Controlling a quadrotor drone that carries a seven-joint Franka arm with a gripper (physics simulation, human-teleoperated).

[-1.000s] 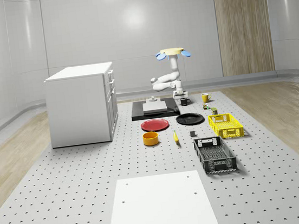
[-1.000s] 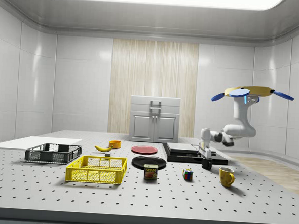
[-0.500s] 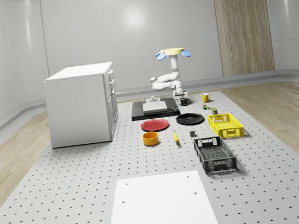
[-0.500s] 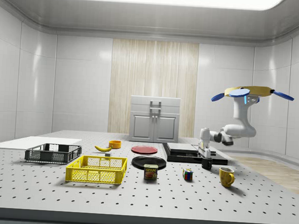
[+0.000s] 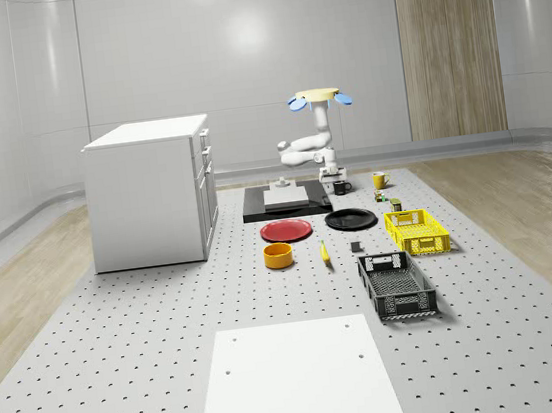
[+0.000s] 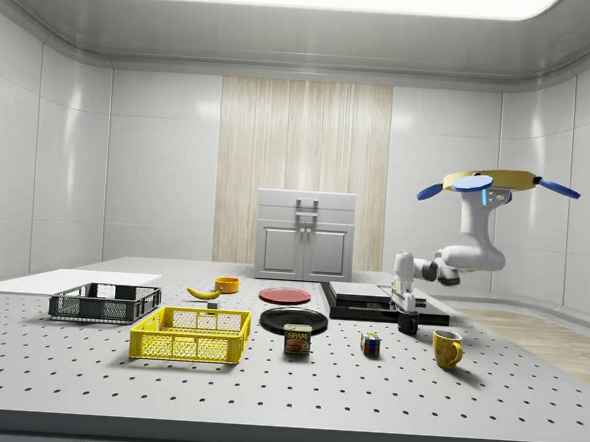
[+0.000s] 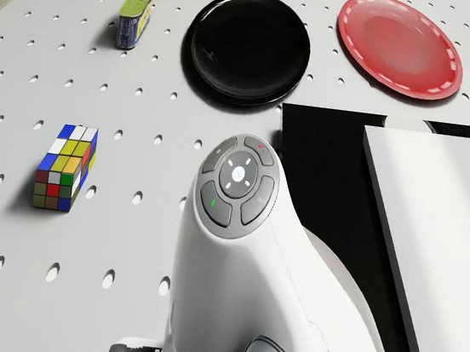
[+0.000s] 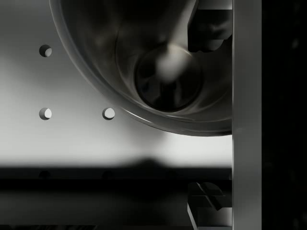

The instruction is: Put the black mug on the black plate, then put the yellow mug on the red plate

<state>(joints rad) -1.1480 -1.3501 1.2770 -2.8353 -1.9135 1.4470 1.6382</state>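
Black and glossy, the black mug [image 8: 163, 72] gapes straight up at the wrist camera, its rim running between the two fingertips [image 8: 211, 28], which stand spread either side of the wall without visibly pressing it. In the side view the gripper [image 6: 407, 310] hangs right over the mug, which stands on the perforated desk [image 6: 295, 381] just beside the dark slab [image 6: 365, 300] near the desk's far edge in the whole-scene view. The drone [image 6: 493, 181] hovers above and behind that slab. The black plate [image 7: 249, 49] and red plate [image 7: 399, 46] lie side by side nearer the middle. The yellow mug [image 6: 447, 348] stands apart, toward the side view's right. A can [image 6: 297, 338] beside the yellow crate [image 6: 191, 335] reads "SPAM". A colour cube [image 7: 65, 166] sits near it.
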